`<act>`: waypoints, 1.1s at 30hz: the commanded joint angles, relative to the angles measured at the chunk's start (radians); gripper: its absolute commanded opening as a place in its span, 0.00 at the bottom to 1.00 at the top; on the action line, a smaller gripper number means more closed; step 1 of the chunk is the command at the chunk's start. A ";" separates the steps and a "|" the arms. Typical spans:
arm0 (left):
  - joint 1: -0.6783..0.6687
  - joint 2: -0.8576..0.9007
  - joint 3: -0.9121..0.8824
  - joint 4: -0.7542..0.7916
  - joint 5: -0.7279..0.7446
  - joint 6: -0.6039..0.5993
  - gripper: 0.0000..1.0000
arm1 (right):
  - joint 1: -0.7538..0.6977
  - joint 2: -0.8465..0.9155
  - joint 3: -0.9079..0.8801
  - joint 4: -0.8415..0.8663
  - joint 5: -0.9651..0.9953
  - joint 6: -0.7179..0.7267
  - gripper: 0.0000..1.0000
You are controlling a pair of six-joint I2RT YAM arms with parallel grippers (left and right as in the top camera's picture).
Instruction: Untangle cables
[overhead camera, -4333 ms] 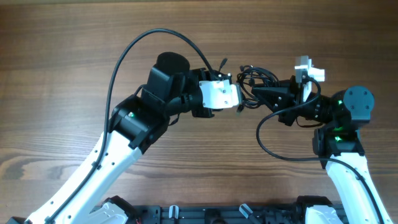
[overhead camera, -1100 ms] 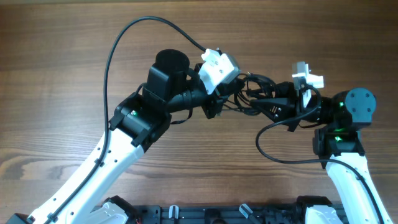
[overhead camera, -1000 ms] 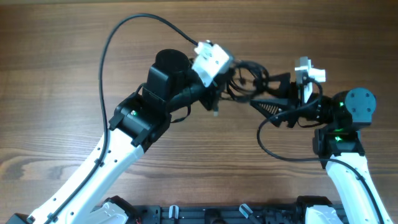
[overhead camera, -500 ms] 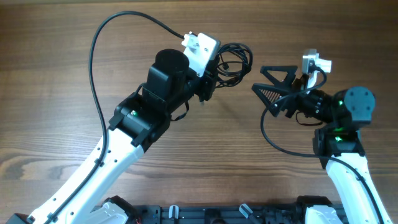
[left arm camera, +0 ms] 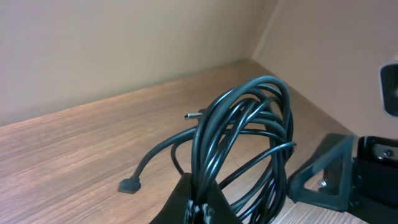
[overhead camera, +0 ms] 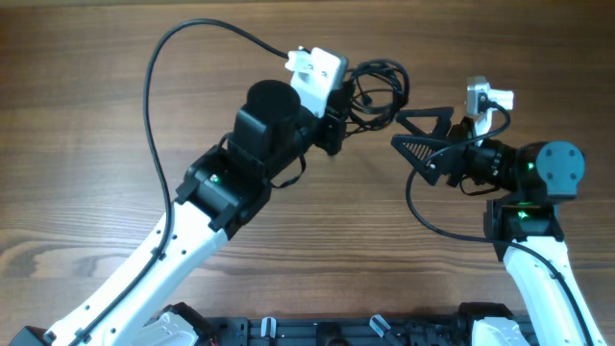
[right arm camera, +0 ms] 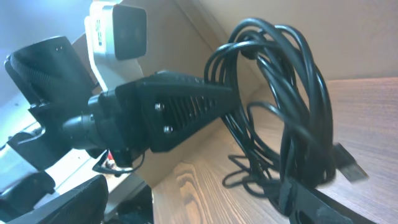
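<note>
The cables (overhead camera: 377, 88) are a tangled bundle of thin black loops hanging from my left gripper (overhead camera: 340, 113), which is shut on them at the top middle of the table. In the left wrist view the cables (left arm camera: 249, 134) rise as a loop from the pinched fingertips (left arm camera: 200, 208), with one plug end (left arm camera: 129, 185) hanging above the wood. My right gripper (overhead camera: 411, 135) stands open just right of the bundle, holding nothing. From the right wrist view the cables (right arm camera: 292, 93) hang close to my lower right finger (right arm camera: 311, 202); contact cannot be told.
Thick black robot cables (overhead camera: 432, 221) arc over the left arm (overhead camera: 192, 38) and loop below the right arm. The wooden table (overhead camera: 96, 144) spreads on all sides. A dark rail (overhead camera: 317, 332) runs along the front edge.
The right gripper opened and let go of the bundle. The left gripper lifted the cables up and away to the left, then shifted slightly back toward the right gripper.
</note>
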 commanded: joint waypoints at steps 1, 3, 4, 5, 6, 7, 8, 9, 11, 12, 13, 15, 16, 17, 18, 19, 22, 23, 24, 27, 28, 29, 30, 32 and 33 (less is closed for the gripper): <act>-0.008 0.012 0.002 0.014 -0.006 -0.012 0.04 | -0.002 -0.008 0.009 0.013 0.013 0.029 0.91; -0.010 0.012 0.002 0.014 -0.005 -0.013 0.04 | -0.002 -0.008 0.009 0.014 0.013 0.031 0.90; -0.016 0.012 0.002 0.013 -0.005 -0.013 0.04 | -0.002 -0.008 0.009 0.014 0.013 0.042 0.91; -0.027 0.013 0.002 0.014 -0.005 -0.013 0.04 | -0.002 -0.008 0.009 0.014 0.017 0.070 0.91; -0.042 0.014 0.002 0.014 -0.005 -0.013 0.04 | -0.002 -0.008 0.009 0.014 0.026 0.114 0.91; -0.054 0.017 0.002 0.018 -0.005 -0.013 0.04 | -0.002 -0.008 0.009 0.015 0.029 0.138 0.91; -0.069 0.024 0.002 0.020 -0.006 -0.012 0.04 | -0.002 -0.008 0.009 0.015 0.028 0.138 0.91; -0.079 0.034 0.002 0.026 -0.006 -0.008 0.04 | -0.002 -0.008 0.009 0.015 0.026 0.137 0.91; -0.079 0.050 0.002 0.033 -0.006 -0.009 0.04 | -0.002 -0.008 0.009 0.018 0.025 0.137 0.91; -0.080 0.051 0.002 0.036 -0.005 -0.009 0.04 | -0.002 -0.008 0.009 0.017 0.025 0.134 0.91; -0.081 0.051 0.002 0.042 -0.005 -0.009 0.04 | -0.002 -0.008 0.009 0.017 0.026 0.129 0.91; -0.081 0.051 0.002 0.056 0.001 -0.009 0.04 | -0.002 -0.006 0.009 0.014 0.029 0.089 0.90; -0.081 0.051 0.002 0.055 0.027 -0.009 0.04 | -0.002 -0.003 0.009 0.013 0.029 0.080 0.90; -0.081 0.051 0.002 0.055 0.063 -0.009 0.04 | -0.002 0.002 0.009 0.012 0.033 0.080 0.90; -0.081 0.051 0.002 0.055 0.101 -0.009 0.04 | -0.002 0.012 0.009 0.012 0.039 0.081 0.90; -0.081 0.051 0.002 0.055 0.147 -0.009 0.04 | -0.002 0.024 0.009 0.011 0.042 0.081 0.89; -0.081 0.051 0.002 0.046 0.232 -0.009 0.04 | -0.002 0.060 0.009 0.009 0.045 0.082 0.89; -0.081 0.051 0.002 0.032 0.259 -0.008 0.04 | -0.002 0.067 0.009 0.010 0.048 0.082 0.89; -0.081 0.051 0.002 0.020 0.266 -0.008 0.04 | -0.002 0.071 0.009 0.010 0.048 0.082 0.89; -0.081 0.051 0.002 -0.049 0.265 0.058 0.04 | -0.002 0.071 0.009 0.049 0.043 0.083 0.89; -0.081 0.051 0.002 -0.059 0.264 0.072 0.04 | -0.002 0.071 0.009 0.063 0.034 0.085 0.89; -0.080 0.051 0.002 -0.059 0.256 0.074 0.04 | -0.002 0.071 0.009 0.066 0.030 0.084 0.89; -0.079 0.051 0.002 -0.058 0.227 0.074 0.04 | -0.002 0.071 0.009 0.066 0.026 0.085 0.89; -0.079 0.051 0.002 -0.050 0.074 0.074 0.04 | -0.002 0.071 0.009 0.067 0.008 0.103 0.89; -0.078 0.051 0.002 -0.043 -0.060 0.072 0.04 | -0.002 0.071 0.009 0.070 0.001 0.116 0.89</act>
